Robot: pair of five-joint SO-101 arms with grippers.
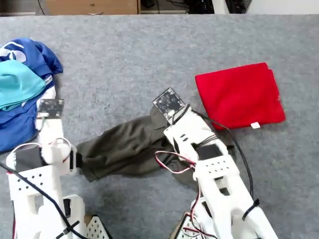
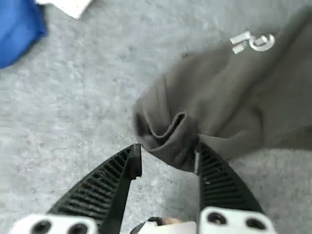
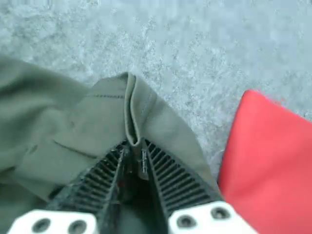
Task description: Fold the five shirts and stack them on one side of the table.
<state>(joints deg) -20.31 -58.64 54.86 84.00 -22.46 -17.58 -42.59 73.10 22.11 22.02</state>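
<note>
Olive-green soft cloth shirt [image 1: 124,145] is what both arms are working. The right gripper [image 3: 132,148] has its jaws closed tight on a seamed edge of it, and the fabric stands up in a thin ridge between them. The left gripper [image 2: 168,150] has its jaws spread on either side of a bunched, rolled end of the same garment, not clamped. Outward from there, the shirt lies rumpled across the middle of the grey felt-like table cover [image 1: 124,55], between the two arms. A neatly folded red shirt [image 1: 239,94] sits near it on the right arm's side. A crumpled blue shirt [image 1: 22,127] with a teal shirt [image 1: 17,84] on top lies at the opposite edge. I judge the cloth light and limp (it will sag and slide rather than hold a crease). Seams and hems, gripped at two well-separated corners, look the surest holds.
</note>
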